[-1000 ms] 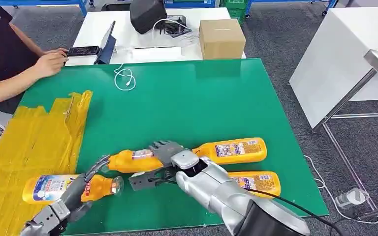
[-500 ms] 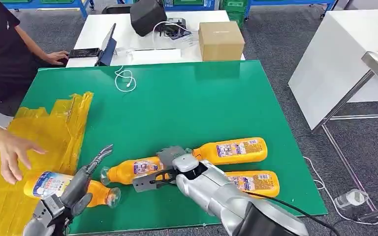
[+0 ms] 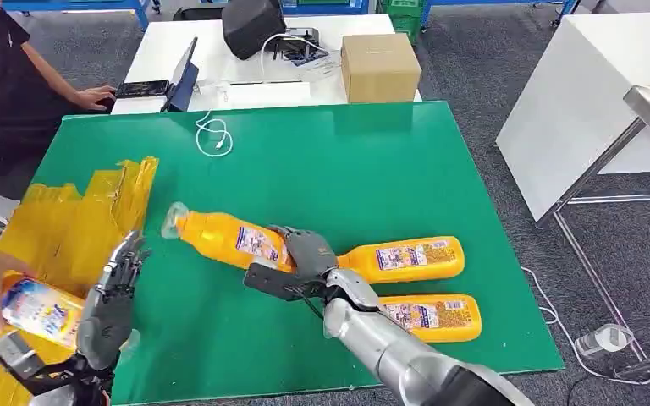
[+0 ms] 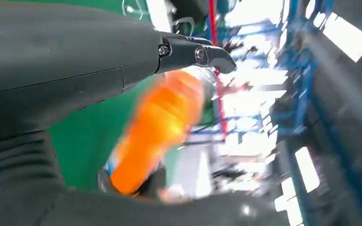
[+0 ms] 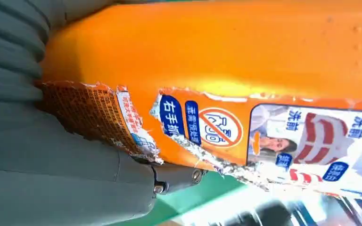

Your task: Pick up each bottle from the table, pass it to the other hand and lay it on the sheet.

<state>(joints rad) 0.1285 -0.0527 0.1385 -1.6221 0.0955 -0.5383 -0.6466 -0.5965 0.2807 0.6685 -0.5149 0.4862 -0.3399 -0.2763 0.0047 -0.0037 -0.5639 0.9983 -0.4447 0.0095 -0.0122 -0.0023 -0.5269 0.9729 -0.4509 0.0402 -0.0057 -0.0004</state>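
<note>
Right hand (image 3: 300, 258) grips the bottle (image 3: 224, 235), neck pointing ten o'clock; left hand (image 3: 110, 296), fingers spread and empty, waits at eight o'clock.

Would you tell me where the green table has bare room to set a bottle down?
The widest bare patch is the far half of the green table, between the white cable and the right edge. The near right is crowded: two bottles lie there, with the right hand holding a third bottle beside them.
</note>
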